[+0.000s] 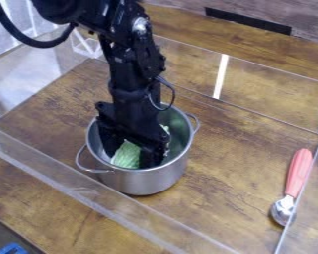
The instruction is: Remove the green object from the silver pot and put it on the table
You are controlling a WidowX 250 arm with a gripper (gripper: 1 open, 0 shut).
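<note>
Gripper inside the silver pot, over the green object

Gripper (pixel 135 149) points down, fingers spread apart either side of the green object (pixel 127 154); green object lies in the silver pot (pixel 159 177); pot stands left of centre on the table (pixel 241 119); red-handled spoon (pixel 294 183) near right.

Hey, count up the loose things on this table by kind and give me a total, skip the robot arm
Pots: 1, the silver pot
Vegetables: 1, the green object lying in the pot
Spoons: 1, the red-handled spoon at the right edge
Total: 3
</note>
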